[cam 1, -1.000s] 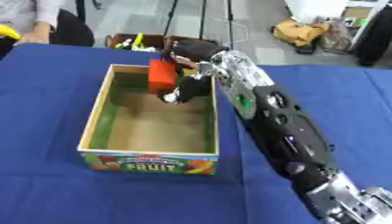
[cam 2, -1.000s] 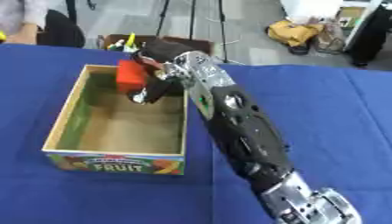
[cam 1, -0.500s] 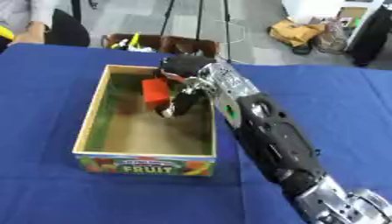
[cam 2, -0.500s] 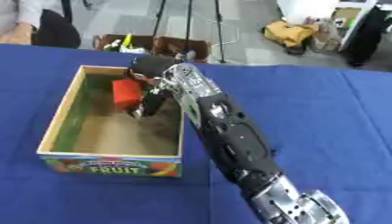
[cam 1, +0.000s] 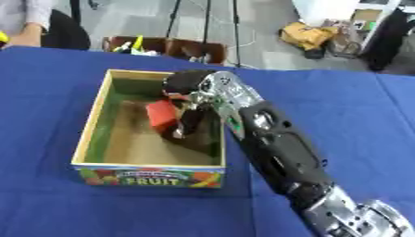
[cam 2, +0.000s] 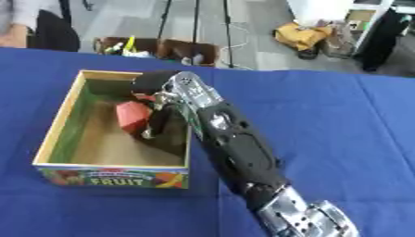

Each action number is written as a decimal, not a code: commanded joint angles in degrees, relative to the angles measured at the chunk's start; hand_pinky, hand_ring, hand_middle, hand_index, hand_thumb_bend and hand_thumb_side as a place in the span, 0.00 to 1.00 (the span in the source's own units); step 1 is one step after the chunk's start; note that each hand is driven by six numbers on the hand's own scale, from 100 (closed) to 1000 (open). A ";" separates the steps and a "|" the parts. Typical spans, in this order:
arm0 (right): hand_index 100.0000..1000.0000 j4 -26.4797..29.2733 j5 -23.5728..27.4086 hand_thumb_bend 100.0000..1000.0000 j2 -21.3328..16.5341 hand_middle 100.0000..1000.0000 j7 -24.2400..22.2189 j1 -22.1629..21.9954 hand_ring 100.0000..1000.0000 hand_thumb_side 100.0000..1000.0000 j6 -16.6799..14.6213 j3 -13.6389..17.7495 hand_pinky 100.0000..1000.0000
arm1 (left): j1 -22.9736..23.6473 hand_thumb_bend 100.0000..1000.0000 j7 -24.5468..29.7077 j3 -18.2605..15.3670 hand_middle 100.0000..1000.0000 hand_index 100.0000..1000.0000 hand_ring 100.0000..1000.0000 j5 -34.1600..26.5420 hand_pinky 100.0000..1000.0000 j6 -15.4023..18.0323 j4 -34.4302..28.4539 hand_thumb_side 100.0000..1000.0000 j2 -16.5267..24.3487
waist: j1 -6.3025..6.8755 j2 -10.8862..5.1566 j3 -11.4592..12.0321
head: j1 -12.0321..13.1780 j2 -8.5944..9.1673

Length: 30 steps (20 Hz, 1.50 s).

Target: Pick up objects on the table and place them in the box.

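A wooden box [cam 1: 91, 125] with green inner walls and a FRUIT label on its front stands on the blue table [cam 1: 340, 120]. My right arm comes in from the lower right and reaches over the box's right wall. My right hand [cam 1: 191, 121] is down inside the box, its dark fingers curled against a red block [cam 1: 162, 114]. The block sits tilted low in the box, left of the fingers. I cannot tell whether it rests on the box floor. My left hand shows in no view.
Blue cloth covers the table on all sides of the box. Beyond the far edge, a brown carton [cam 1: 166, 47] with small items, tripod legs and a yellow bag [cam 1: 306, 34] stand on the floor. A person sits at the far left corner.
My right hand has moved down from the box's far rim into the box, taking the red block lower and nearer with it. The view has also shifted slightly.
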State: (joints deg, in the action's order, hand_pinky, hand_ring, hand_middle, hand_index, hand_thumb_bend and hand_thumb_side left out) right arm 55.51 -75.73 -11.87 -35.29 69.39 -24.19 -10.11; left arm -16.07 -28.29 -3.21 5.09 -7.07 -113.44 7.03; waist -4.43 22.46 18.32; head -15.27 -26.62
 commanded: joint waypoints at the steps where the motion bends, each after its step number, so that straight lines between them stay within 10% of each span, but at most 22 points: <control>1: 0.63 1.81 0.49 0.00 -0.34 0.53 -1.22 1.56 0.72 0.45 -1.46 -0.29 0.54 | -0.61 0.00 0.05 0.02 0.50 0.34 0.45 -0.12 0.17 0.08 -1.15 0.81 0.43 | 0.29 -1.20 0.02 | -0.26 0.48; 3: 0.69 2.35 0.77 0.01 -0.43 0.59 -2.20 1.49 0.75 0.47 -2.32 -0.46 0.56 | -0.61 0.00 0.02 0.01 0.50 0.34 0.45 -0.15 0.17 0.07 -1.15 0.81 0.43 | 0.27 -1.23 -0.04 | -0.27 0.53; 7: 0.87 3.01 0.50 0.44 -0.64 0.79 -4.23 1.36 0.85 0.59 -3.49 -0.50 0.64 | -0.58 0.00 -0.01 -0.03 0.50 0.34 0.45 -0.18 0.17 0.04 -1.15 0.81 0.43 | 0.32 -1.33 -0.19 | -0.31 0.57; 10: 0.89 3.90 0.05 0.54 -0.96 0.82 -4.79 1.45 0.88 0.60 -3.60 -0.28 0.66 | -0.49 0.00 0.01 -0.03 0.50 0.34 0.45 -0.20 0.17 -0.01 -1.15 0.81 0.44 | 0.39 -1.47 -0.38 | -0.24 0.48; 19: 0.88 8.92 3.82 0.47 -2.98 0.79 -3.58 0.72 0.87 0.64 -2.76 0.41 0.66 | -0.16 0.00 -0.15 -0.27 0.50 0.34 0.45 -0.18 0.18 -0.05 -1.15 0.81 0.55 | 0.81 -2.17 -1.29 | 0.73 -0.14; 30: 0.81 26.75 28.02 0.34 -9.05 0.65 -7.41 -2.62 0.77 0.70 7.21 4.32 0.59 | 0.65 0.00 -0.66 -0.66 0.50 0.34 0.45 -0.06 0.18 -0.16 -1.15 0.81 0.80 | 2.11 -3.14 -3.34 | 6.31 -3.49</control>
State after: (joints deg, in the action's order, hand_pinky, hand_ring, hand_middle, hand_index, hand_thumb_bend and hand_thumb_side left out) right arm 79.14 -50.71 -19.17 -42.54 65.84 -18.45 -6.82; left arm -15.17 -28.73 -3.44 5.06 -7.23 -113.44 7.04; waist -2.64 20.78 14.90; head -9.71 -29.46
